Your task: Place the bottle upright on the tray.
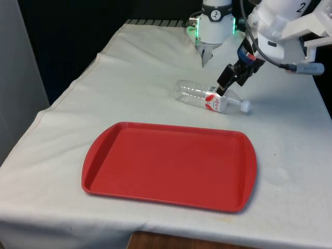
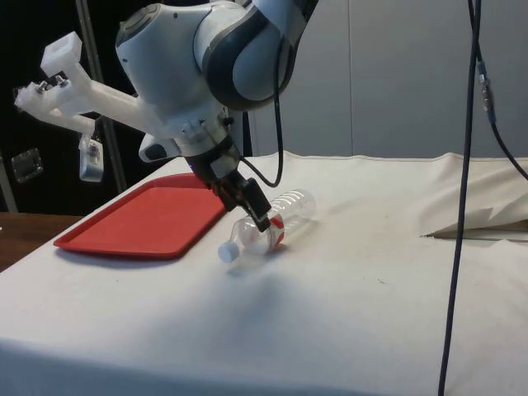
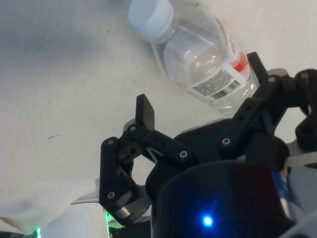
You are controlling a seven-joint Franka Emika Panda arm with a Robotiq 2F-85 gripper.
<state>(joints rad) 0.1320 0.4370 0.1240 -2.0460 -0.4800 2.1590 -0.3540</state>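
black two-finger gripper is hanging w/ fingers spread wide over the clear plastic bottle w/ red label & white cap, gripping nothing. risk: round body is lying on its side on the white cloth, so a fingertip could nudge it & roll it off. bottle is sitting directly under the fingers, just beyond the red plastic tray, cap pointing to front view's right.

Bottle base hidden behind end effector (wrist view), label txt unreadable.

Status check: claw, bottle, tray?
Claw open, down at the bottle. Bottle on its side on the cloth, off the tray. Nothing between them.
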